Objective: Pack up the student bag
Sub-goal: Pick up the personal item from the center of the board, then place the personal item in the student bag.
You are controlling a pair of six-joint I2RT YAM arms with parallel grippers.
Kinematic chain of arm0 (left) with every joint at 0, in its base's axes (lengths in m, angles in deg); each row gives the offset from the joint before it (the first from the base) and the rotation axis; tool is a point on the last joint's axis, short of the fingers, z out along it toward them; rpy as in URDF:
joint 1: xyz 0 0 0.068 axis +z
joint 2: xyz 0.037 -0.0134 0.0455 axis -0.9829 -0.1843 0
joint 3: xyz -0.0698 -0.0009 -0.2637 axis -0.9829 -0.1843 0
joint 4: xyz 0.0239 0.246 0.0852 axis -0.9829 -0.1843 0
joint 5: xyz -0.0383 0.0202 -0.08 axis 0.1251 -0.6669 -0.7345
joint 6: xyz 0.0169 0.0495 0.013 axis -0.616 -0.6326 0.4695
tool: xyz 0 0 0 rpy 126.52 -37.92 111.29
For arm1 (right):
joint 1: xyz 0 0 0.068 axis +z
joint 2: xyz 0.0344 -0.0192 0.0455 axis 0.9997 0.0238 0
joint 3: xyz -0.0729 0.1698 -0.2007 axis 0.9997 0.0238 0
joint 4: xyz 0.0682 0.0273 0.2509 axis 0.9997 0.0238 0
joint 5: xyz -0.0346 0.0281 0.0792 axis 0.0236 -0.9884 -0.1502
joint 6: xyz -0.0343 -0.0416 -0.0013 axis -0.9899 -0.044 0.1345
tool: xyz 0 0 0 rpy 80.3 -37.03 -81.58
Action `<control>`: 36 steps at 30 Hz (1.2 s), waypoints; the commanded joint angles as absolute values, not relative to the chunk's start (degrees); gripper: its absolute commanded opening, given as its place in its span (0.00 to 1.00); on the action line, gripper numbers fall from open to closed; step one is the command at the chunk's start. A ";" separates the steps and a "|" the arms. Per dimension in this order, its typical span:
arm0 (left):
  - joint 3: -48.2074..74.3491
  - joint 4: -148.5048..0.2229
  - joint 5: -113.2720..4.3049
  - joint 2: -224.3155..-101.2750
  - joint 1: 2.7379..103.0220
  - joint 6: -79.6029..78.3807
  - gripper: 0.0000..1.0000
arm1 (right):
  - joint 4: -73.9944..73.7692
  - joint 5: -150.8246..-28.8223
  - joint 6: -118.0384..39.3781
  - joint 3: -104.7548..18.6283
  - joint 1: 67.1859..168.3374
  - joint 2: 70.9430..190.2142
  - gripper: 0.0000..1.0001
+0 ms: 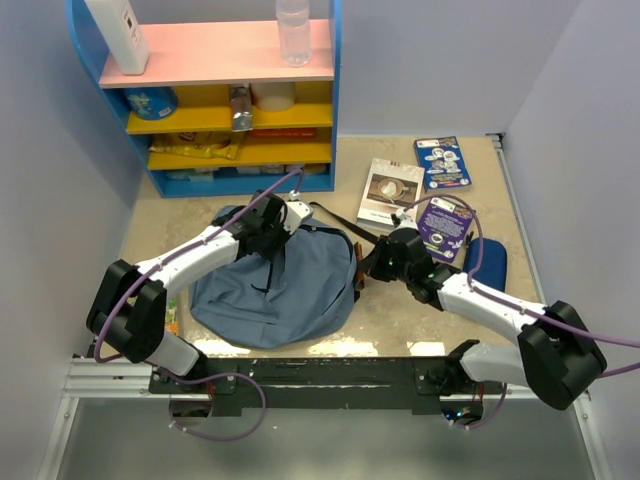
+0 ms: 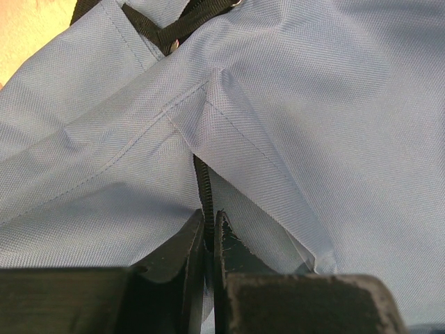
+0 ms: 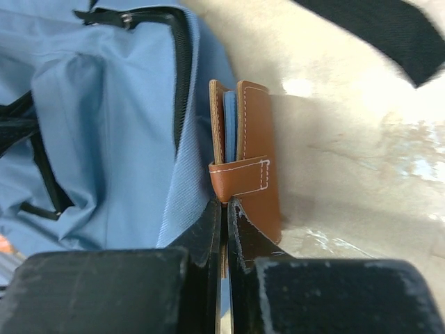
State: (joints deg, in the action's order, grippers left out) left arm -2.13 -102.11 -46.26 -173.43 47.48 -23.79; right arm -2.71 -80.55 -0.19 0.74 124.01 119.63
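Note:
The student bag (image 1: 270, 290) is a slate-blue fabric backpack lying flat on the table between my two arms. My left gripper (image 1: 285, 215) is at the bag's upper middle. In the left wrist view its jaws (image 2: 210, 214) are shut on the black zipper tape (image 2: 201, 181) under a fold of the bag (image 2: 313, 104). My right gripper (image 1: 372, 262) is at the bag's right side. There its jaws (image 3: 224, 202) are shut on the thin edge of a brown leather case (image 3: 252, 139) with a stitched strap, standing against the bag (image 3: 104, 125).
A blue shelf unit (image 1: 335, 90) with pink and yellow boards stands at the back left, holding bottles and packets. Three books (image 1: 390, 190) (image 1: 442, 163) (image 1: 445, 225) lie at the back right. A dark-blue pencil case (image 1: 487, 262) lies beside the right arm.

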 commanded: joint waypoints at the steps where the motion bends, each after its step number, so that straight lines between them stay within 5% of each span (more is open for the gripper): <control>1: 0.14 -99.27 -51.23 -172.73 46.60 -23.27 0.08 | 10.44 -72.79 -2.72 -1.69 124.49 119.55 0.00; 14: 0.76 -99.36 -50.79 -173.35 46.60 -23.18 0.07 | 24.69 -68.37 -5.81 -15.59 124.58 107.86 0.00; 24: 3.56 -100.15 -55.08 -173.87 49.84 -21.33 0.04 | 4.94 -89.19 4.38 -8.06 125.81 107.32 0.00; 36: 4.36 -101.73 -60.90 -173.35 52.31 -22.38 0.03 | -14.58 -92.81 9.22 -8.47 135.12 122.26 0.00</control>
